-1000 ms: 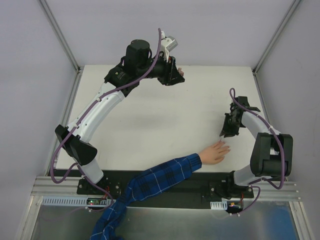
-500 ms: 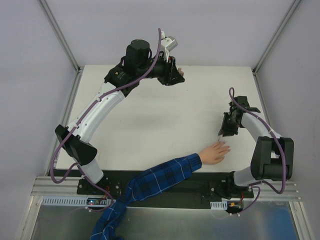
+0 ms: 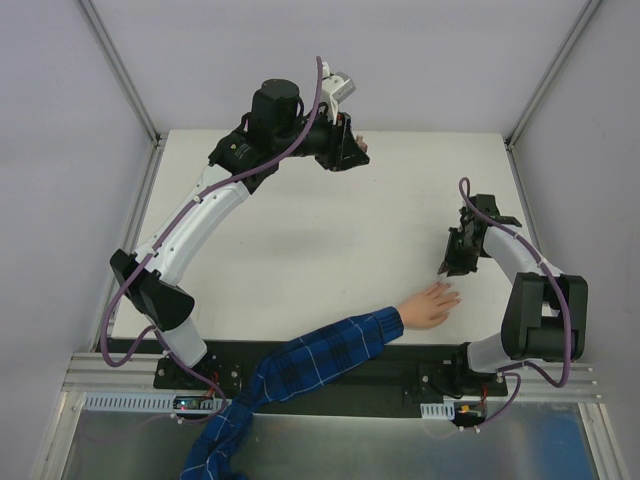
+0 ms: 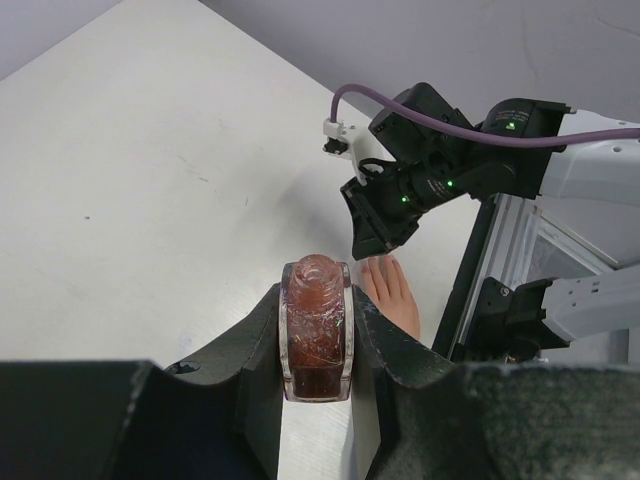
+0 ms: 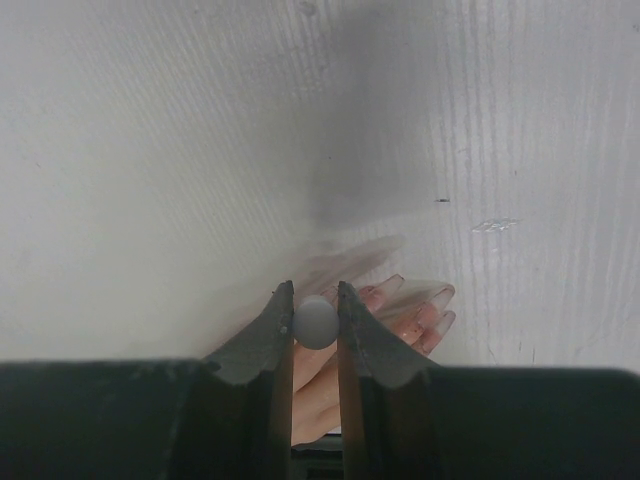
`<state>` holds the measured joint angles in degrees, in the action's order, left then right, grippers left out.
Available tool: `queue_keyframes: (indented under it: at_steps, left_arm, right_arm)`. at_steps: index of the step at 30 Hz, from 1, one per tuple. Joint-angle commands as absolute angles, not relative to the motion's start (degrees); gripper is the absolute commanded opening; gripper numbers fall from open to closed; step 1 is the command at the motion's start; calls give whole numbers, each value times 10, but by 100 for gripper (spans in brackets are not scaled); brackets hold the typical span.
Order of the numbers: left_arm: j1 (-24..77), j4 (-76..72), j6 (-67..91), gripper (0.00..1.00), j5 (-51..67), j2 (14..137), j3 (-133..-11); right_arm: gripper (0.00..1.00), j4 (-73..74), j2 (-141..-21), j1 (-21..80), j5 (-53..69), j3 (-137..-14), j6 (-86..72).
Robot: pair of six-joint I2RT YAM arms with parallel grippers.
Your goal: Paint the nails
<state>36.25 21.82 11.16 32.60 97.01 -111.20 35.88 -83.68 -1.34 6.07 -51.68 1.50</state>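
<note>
A pale peach hand (image 3: 432, 305) with a blue-and-white plaid sleeve (image 3: 320, 355) lies flat on the white table, near right. Its nails (image 5: 440, 296) look pinkish and blurred in the right wrist view. My right gripper (image 3: 453, 264) hovers just beyond the fingertips, shut on a small round grey brush cap (image 5: 316, 322); the brush itself is hidden. My left gripper (image 3: 350, 150) is raised at the table's far edge, shut on a small dark reddish bottle (image 4: 316, 325), uncapped and upright. The hand (image 4: 392, 295) and the right gripper (image 4: 385, 225) also show in the left wrist view.
The white table (image 3: 330, 240) is walled by grey panels and metal frame posts (image 3: 120, 70). The sleeved arm crosses the near edge between the two arm bases. The right arm's base (image 3: 436, 379) stands close beside the hand.
My right gripper has shifted slightly over the fingertips, a little toward the hand and back. The left arm, the bottle and the hand have not visibly moved.
</note>
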Motion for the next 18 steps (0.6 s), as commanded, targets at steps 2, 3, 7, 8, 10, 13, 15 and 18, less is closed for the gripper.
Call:
queue_keyframes:
  at_steps: [2,3,7,8,10,13,15,18]
  left_arm:
    - [356,202,116,0,335,954,-1121]
    - [356,202,116,0,334,954,-1122]
    - [356,202,116,0,334,954,-1122]
    - [356,202,116,0,335,955,-1122]
    - [356,202,116,0,334,954,-1123]
    - [356,202,116,0,334,954,-1123]
    - [356,202,114,0,333,954,-1123]
    - [356,202,113,0,333,953,-1123]
  right_arm:
    - [0,378,-827,-24,40,-514,6]
    - [0,377,-828,-25,40,-513,5]
    - [1,375,-832,-26,40,-515,5]
    - [1,374,-835,-26,43,-517,5]
    - [0,371,-838,-26,46,-520,6]
    - [0,372,-845,-26,43,-526,8]
    - [0,370,-850,-27,44,-531,8]
    - [0,370,-858,-27,44,-534,7]
